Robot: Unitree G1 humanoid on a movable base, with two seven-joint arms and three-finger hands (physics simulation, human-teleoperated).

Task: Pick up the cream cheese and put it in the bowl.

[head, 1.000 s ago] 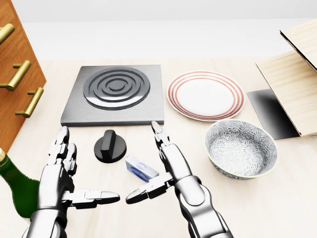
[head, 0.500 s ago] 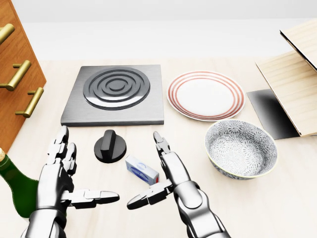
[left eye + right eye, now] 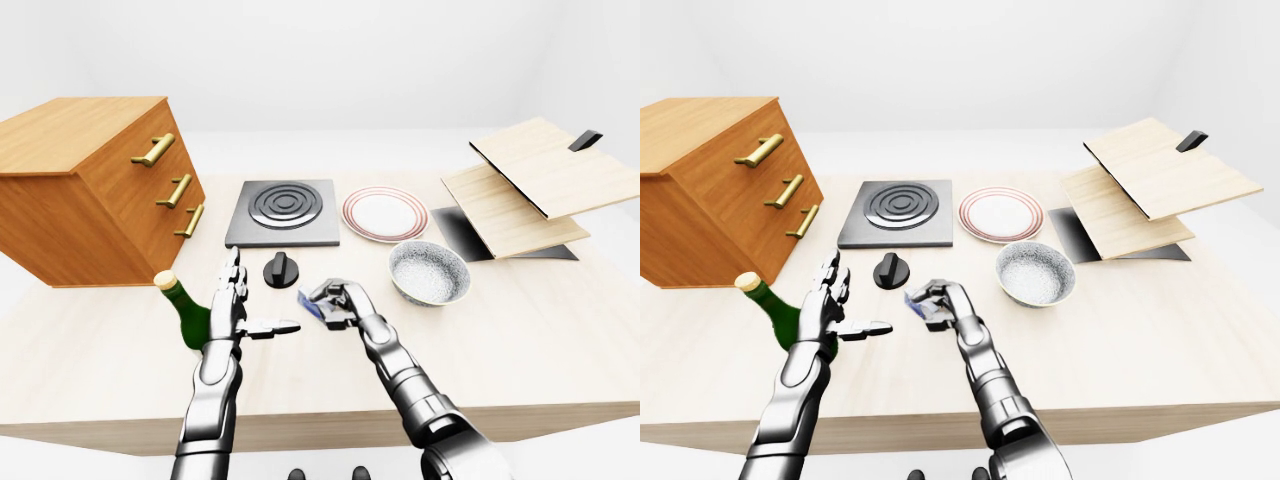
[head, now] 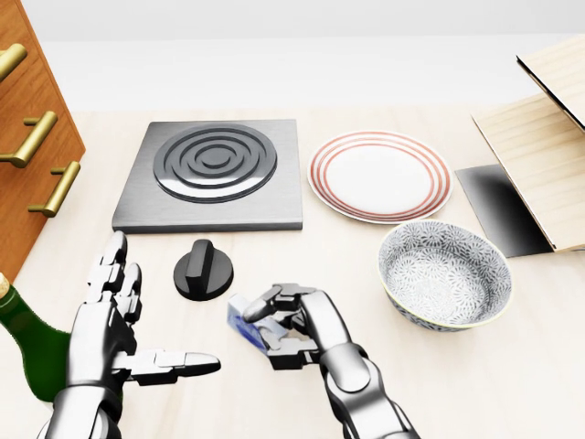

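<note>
Two hands low over table [image 4: 366, 242]. Left hand [image 4: 114, 320] spread, fingers straight, holding nothing, beside green bottle [image 4: 27, 338]. Right hand [image 4: 292, 327] curled and pinching cheese [image 4: 242, 325], just below black knob [image 4: 203, 270]. Farther right, patterned bowl [image 4: 445, 274], well apart from cheese, below striped plate [image 4: 379, 176].

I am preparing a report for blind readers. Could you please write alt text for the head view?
The robot's right hand closes its fingers around the small blue-and-white cream cheese on a pale wooden table; its left hand rests open nearby. A patterned bowl waits at right, with a striped plate, stove burner and black knob above.
</note>
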